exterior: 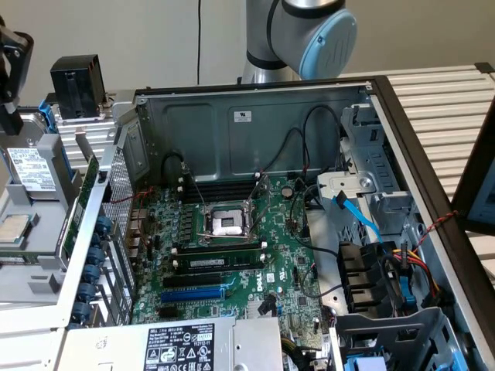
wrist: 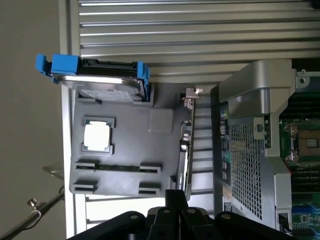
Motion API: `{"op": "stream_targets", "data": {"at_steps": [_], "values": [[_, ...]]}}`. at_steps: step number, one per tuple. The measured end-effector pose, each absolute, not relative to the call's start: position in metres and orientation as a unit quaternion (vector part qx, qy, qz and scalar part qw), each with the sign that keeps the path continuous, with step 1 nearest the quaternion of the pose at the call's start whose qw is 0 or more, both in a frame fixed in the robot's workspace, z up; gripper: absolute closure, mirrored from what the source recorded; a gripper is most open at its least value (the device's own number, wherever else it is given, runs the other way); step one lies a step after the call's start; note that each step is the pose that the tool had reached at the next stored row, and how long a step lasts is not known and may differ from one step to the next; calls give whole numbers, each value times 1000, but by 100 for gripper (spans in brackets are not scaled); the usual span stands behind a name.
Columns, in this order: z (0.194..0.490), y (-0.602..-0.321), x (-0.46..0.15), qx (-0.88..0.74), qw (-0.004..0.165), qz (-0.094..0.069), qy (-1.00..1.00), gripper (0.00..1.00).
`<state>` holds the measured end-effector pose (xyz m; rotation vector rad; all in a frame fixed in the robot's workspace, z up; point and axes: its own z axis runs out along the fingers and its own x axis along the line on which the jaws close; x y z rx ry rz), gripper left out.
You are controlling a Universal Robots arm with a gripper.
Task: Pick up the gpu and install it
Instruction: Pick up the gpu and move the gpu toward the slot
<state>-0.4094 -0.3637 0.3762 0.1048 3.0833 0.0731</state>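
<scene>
While my gripper (wrist: 175, 195) hangs pinched shut and empty above the grey tray (wrist: 130, 145), the gpu (wrist: 187, 150) stands on edge in that tray beside the computer case (exterior: 232, 131), so I judge neither pickup nor install done.

We see a slatted aluminium table (exterior: 445, 100) carrying two things. An open computer case (exterior: 232, 127) lies on its side on the slats. Just beside it, on the exterior view's left, sits a grey parts tray (wrist: 130, 125). In the tray we find a hard drive (wrist: 100, 85) in blue rails, a CPU (wrist: 97, 136), a memory stick (wrist: 117, 167), and the gpu (wrist: 186, 150) standing on edge along the side nearest the case.
</scene>
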Motion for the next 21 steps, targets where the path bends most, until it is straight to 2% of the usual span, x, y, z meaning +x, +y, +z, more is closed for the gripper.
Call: {"op": "stream_targets", "data": {"at_steps": [9, 10, 11, 14, 15, 16, 21], "values": [[374, -364, -410, 34, 28, 24, 999, 89], [374, -364, -411, 34, 28, 24, 999, 83], [374, -364, -411, 34, 28, 24, 999, 83], [373, -364, -411, 34, 31, 24, 999, 64], [372, -364, -412, 34, 34, 24, 999, 64], [372, -364, -412, 34, 38, 24, 998, 58], [369, -364, -413, 33, 55, 27, 998, 58]]}}
